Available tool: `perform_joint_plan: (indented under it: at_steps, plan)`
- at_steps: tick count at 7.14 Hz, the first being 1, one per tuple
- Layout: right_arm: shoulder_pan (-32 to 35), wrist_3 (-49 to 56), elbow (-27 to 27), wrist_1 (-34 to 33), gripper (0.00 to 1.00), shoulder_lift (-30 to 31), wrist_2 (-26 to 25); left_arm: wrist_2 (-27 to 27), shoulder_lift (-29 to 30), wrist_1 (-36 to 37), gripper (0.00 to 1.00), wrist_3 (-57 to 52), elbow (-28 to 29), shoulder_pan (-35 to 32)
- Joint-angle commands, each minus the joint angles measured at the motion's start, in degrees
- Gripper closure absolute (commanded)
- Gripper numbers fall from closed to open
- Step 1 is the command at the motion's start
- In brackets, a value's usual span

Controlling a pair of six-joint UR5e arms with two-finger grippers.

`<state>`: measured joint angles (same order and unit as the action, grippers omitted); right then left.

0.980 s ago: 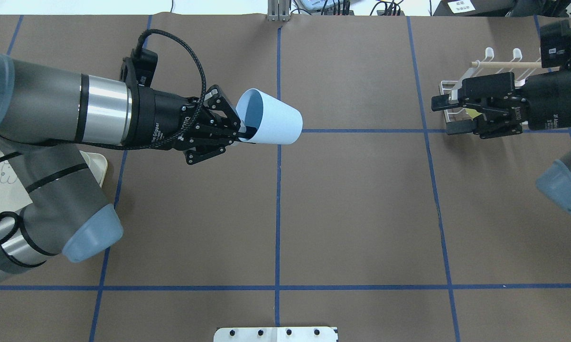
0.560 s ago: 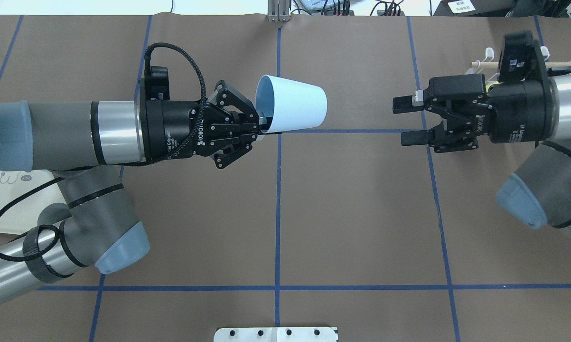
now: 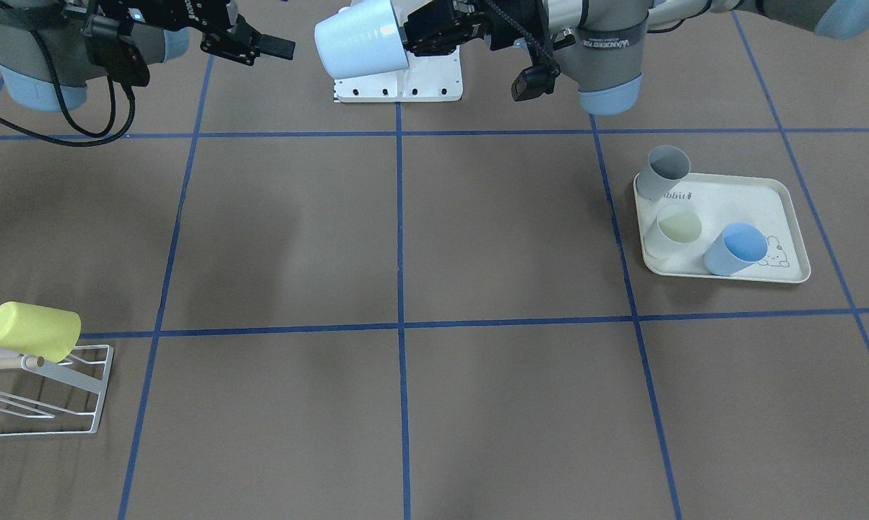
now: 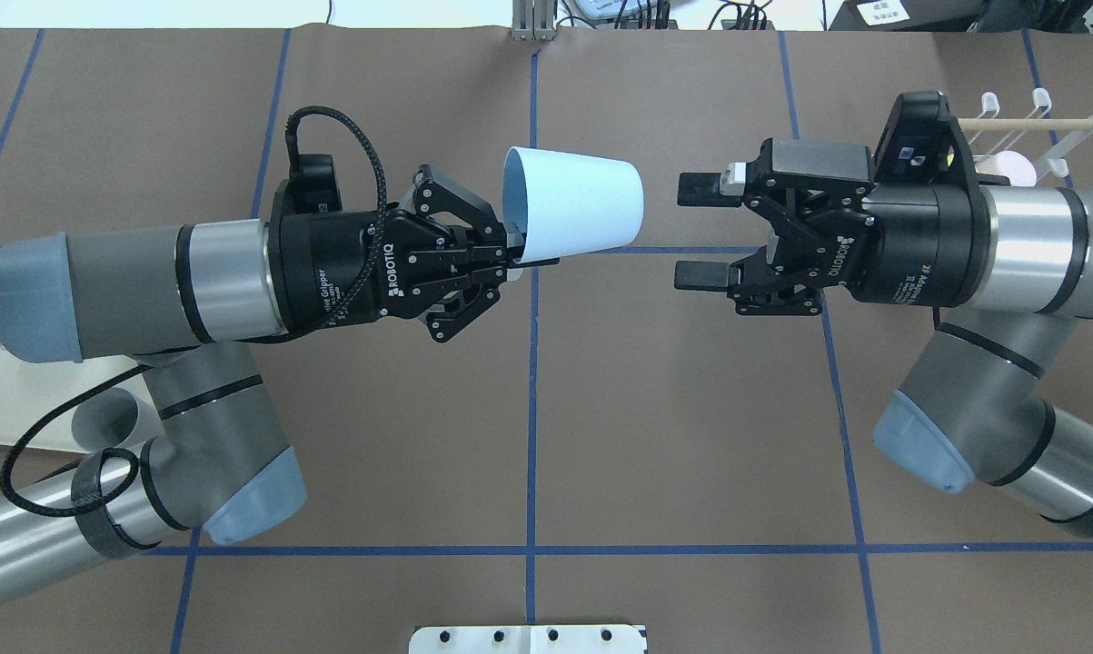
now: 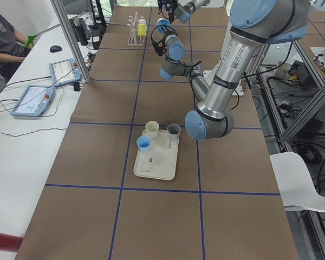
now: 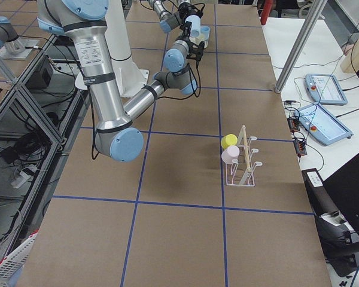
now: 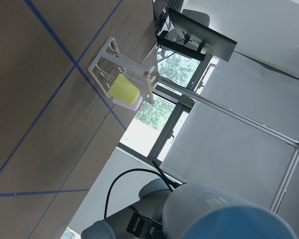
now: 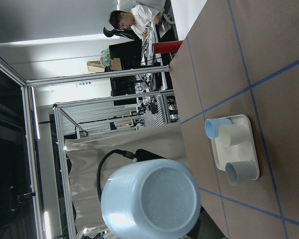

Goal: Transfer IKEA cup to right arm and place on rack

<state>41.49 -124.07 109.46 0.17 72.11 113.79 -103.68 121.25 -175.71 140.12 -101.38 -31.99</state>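
Note:
My left gripper [image 4: 521, 255] is shut on the rim of a light blue cup [image 4: 575, 214] and holds it on its side in the air over the table's middle, base pointing right. The cup also shows in the front view [image 3: 358, 45]. My right gripper [image 4: 697, 232] is open and faces the cup's base a short gap away. The right wrist view looks straight at that base [image 8: 152, 199]. The white wire rack [image 4: 1028, 136] with its wooden dowel stands at the far right; in the front view [image 3: 44, 390] it carries a yellow cup [image 3: 33, 331].
A cream rabbit-print tray [image 3: 763, 206] on my left side holds a grey cup [image 3: 664, 171], a cream cup [image 3: 677, 228] and a blue cup [image 3: 736, 249]. A pink cup [image 6: 230, 155] also sits on the rack. A white base plate [image 4: 528, 639] lies at the near edge.
My left arm has carried the cup to the right, toward the centre. My right gripper, still open, has moved left from the rack to just short of the cup's base.

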Motion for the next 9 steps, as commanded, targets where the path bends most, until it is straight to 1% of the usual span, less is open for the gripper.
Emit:
perform_joint_plan:
  at_steps: [1,8,9]
  plan:
    - [-2.0,-0.6,-0.3,0.1,0.01,-1.4,-3.9,0.4,0.6,-1.5,1.0,0.4,0.0,1.0]
    - [-3.1,-0.7,-0.3,0.1,0.02,-2.4,-5.2,0.9,0.7,-2.5,1.0,0.4,-0.8,1.9]
    - [-3.3,-0.7,-0.2,0.2,0.13,-2.4,-5.2,0.9,0.6,-3.0,1.0,0.4,-0.8,2.4]
